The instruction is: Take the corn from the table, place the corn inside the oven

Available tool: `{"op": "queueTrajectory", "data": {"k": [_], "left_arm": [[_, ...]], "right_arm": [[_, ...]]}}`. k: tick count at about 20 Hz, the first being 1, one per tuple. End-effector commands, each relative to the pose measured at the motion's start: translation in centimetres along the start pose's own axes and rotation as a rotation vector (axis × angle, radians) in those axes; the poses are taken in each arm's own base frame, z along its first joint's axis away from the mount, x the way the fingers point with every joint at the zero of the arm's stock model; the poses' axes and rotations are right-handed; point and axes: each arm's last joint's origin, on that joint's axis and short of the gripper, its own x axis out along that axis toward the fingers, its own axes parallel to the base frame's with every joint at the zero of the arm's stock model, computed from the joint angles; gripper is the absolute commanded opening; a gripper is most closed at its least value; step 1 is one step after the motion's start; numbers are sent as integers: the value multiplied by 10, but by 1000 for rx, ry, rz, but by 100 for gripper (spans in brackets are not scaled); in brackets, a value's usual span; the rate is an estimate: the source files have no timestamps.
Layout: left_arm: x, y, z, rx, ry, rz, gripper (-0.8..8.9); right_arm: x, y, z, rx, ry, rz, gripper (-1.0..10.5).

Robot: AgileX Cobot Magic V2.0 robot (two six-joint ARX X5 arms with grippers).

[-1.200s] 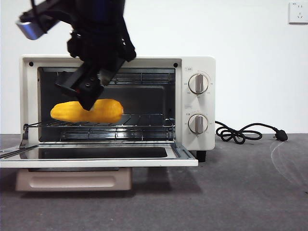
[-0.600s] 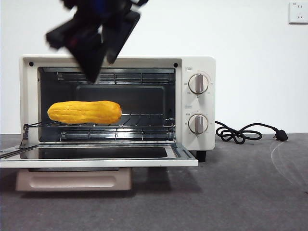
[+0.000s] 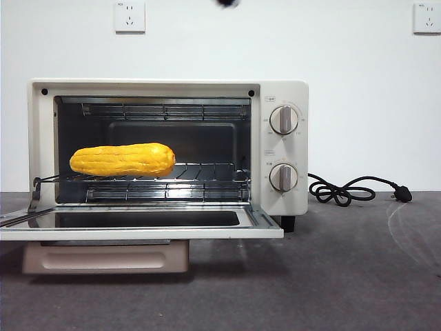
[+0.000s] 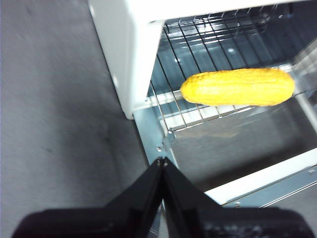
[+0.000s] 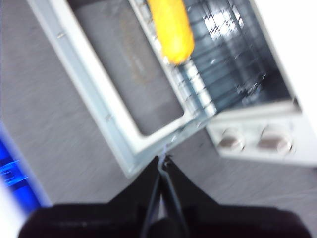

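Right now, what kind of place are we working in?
Probably a bare test bench, not a kitchen: a cream-white toaster oven on a dark grey matte table, a plain white wall with sockets, and its black cord lying unplugged.

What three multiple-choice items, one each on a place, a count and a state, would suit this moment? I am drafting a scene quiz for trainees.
1. Where is the corn?
A. on the table
B. on the wire rack inside the oven
C. on top of the oven

2. How many round knobs does the oven have?
A. one
B. two
C. three

3. How is the oven door?
A. shut
B. half raised
C. folded down open

Key: 1 B, the cob lies on the rack bars; 2 B, one knob above the other; 3 C, the door lies flat in front.
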Motion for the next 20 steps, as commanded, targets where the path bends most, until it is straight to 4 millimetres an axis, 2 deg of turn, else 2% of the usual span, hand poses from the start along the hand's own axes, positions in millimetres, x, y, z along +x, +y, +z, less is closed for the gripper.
{"op": "queueTrajectory", "data": {"k": [1, 3, 7, 11, 17, 20], "left_arm": [[11, 17, -3, -97, 44, -66, -8], [24, 30, -6, -179, 93, -153, -8], [58, 51, -15, -287, 244, -195, -8], [81, 62, -25, -350, 359, -224, -8], [103, 71, -36, -405, 461, -249, -8], [118, 76, -43, -437, 514, -260, -8]], "right_arm": [[-8, -12, -11, 54, 15, 88, -17], [-12, -25, -24, 77, 41, 201, -17], [-13, -52, -46, 137, 86, 394, -17], [-7, -80, -61, 187, 18, 574, -17], [-1, -115, -81, 314, -77, 632, -17], [0, -125, -88, 360, -81, 610, -17]]}}
